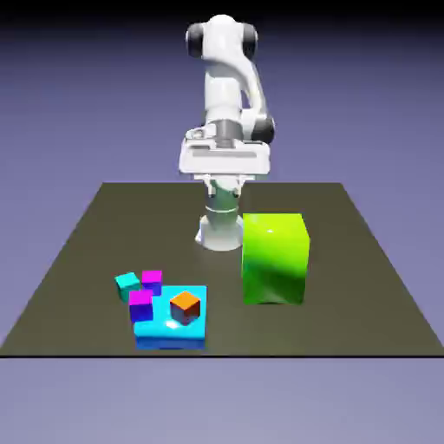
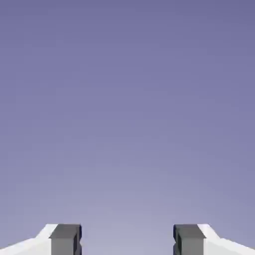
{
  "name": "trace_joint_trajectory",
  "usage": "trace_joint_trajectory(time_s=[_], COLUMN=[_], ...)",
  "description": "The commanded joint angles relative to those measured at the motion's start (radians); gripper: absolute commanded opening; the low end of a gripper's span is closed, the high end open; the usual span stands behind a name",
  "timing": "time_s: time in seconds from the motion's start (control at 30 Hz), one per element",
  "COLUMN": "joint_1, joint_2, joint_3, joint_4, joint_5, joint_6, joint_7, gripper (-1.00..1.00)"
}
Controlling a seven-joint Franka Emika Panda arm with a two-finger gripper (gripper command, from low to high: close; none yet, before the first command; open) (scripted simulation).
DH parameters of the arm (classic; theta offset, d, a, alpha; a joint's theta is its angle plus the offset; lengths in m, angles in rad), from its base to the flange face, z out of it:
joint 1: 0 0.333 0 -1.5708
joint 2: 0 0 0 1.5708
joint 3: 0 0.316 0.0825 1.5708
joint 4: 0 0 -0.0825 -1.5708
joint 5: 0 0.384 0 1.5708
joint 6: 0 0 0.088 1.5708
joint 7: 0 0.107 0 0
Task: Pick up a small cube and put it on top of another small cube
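Cubes (image 1: 152, 279) cluster on the dark table (image 1: 78, 260) against a violet backdrop (image 1: 69, 87); fingers (image 2: 65, 239) spread apart, empty.

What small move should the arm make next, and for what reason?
Probably it should tilt the hand down and forward toward the small cubes. The gripper is open and holds nothing, and the hand view shows only backdrop. The teal cube, two magenta cubes and the orange cube on the blue slab lie untouched.

My claw (image 2: 127, 240) has grey tips; below sit teal (image 1: 127, 281), magenta (image 1: 152, 277), purple (image 1: 140, 302) and orange cubes (image 1: 186, 305), and a lime block (image 1: 275, 257).
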Motion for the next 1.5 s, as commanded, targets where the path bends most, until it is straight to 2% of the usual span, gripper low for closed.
trace_joint_trajectory(time_s=[0.0, 0.73, 0.8, 0.93, 0.97, 1.13, 1.47], joint_1=[-0.013, -0.306, -0.307, -0.343, -0.343, -0.305, -0.170], joint_2=[0.036, 0.833, 0.836, 0.976, 0.976, 0.837, 0.863], joint_3=[-0.018, -0.423, -0.424, -0.347, -0.347, -0.423, -0.350], joint_4=[0.019, 0.438, 0.439, 0.408, 0.408, 0.445, 0.807], joint_5=[0.012, 0.284, 0.285, 0.398, 0.398, 0.285, 0.253], joint_6=[-0.034, -0.778, -0.781, -0.626, -0.626, -0.785, -1.097], joint_7=[0.004, 0.086, 0.086, 0.009, 0.009, 0.088, 0.237], gripper=[0.00, 0.00, 0.00, 0.00, -1.00, -1.00, -1.00])
